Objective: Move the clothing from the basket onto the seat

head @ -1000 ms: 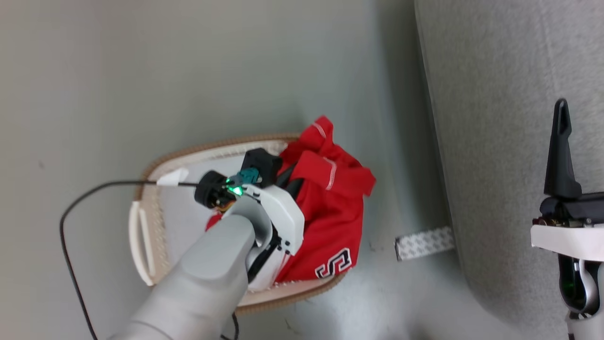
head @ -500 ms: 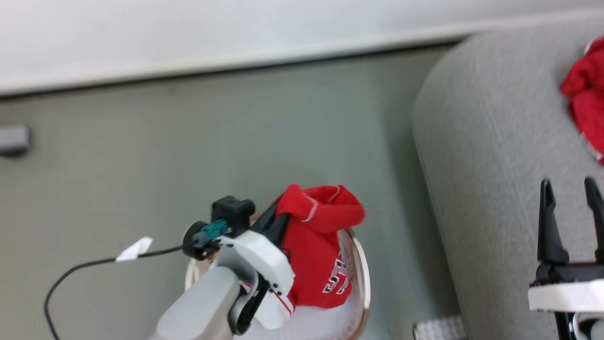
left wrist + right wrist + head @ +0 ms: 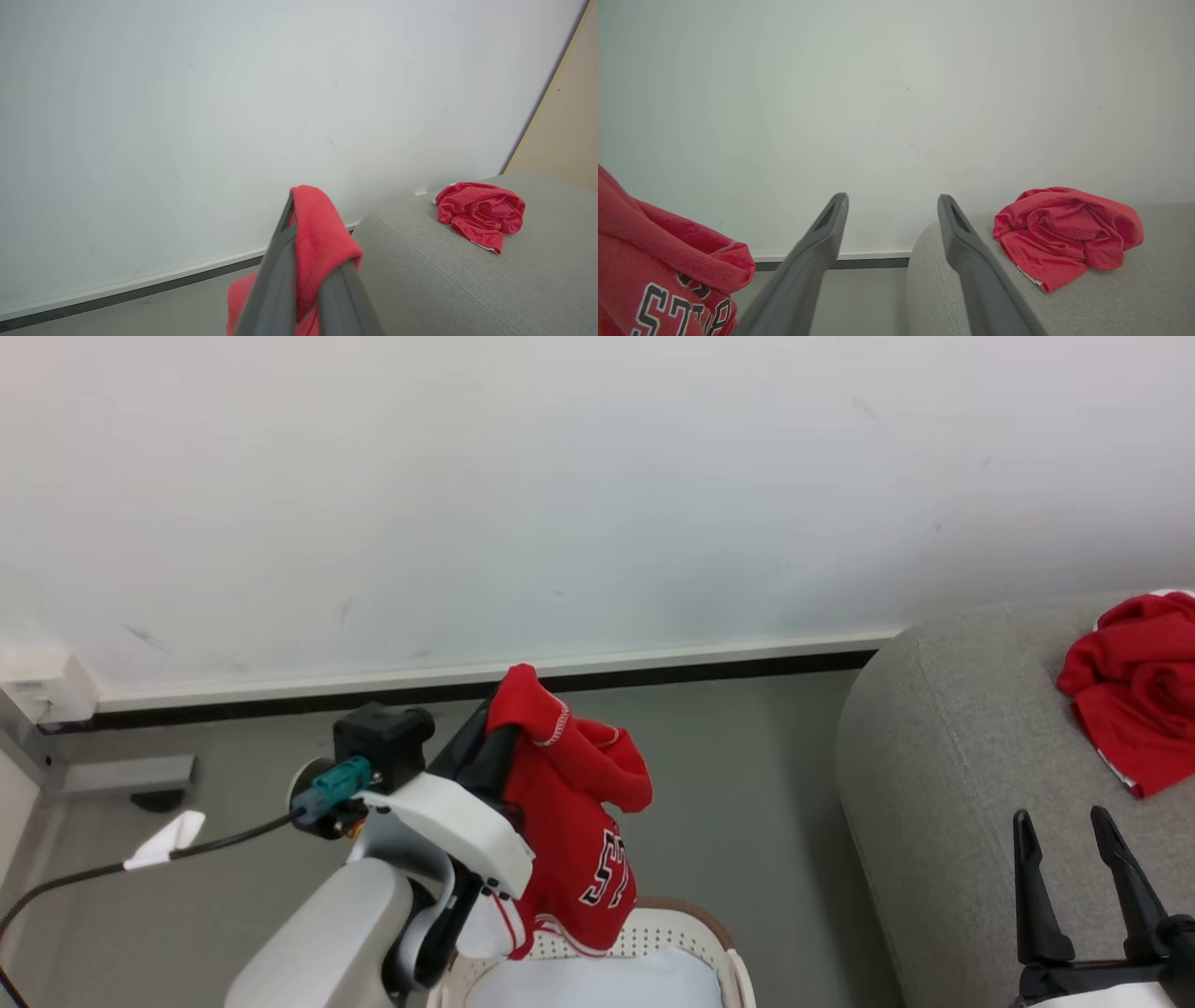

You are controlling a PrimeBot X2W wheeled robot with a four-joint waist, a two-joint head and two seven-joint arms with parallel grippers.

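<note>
My left gripper (image 3: 504, 714) is shut on a red garment (image 3: 569, 831) with a black-and-white letter print, which hangs lifted above the white basket (image 3: 695, 933) at the bottom of the head view. The left wrist view has red cloth (image 3: 317, 242) draped over the shut fingers. A second red garment (image 3: 1134, 695) lies crumpled on the grey sofa (image 3: 943, 765) at the right, also seen as a red heap (image 3: 1064, 233) in the right wrist view. My right gripper (image 3: 1064, 826) stands open over the sofa's arm, holding nothing.
A pale bluish-white cloth (image 3: 597, 985) lies in the basket. A white wall (image 3: 560, 476) with a dark baseboard runs behind. A black cable (image 3: 84, 873) with a white tag trails left of my left arm. Grey floor (image 3: 747, 784) lies between basket and sofa.
The head camera has tilted up, bringing the wall and the sofa's top into view. My left gripper has lifted the red garment up out of the basket. The right gripper stays over the sofa.
</note>
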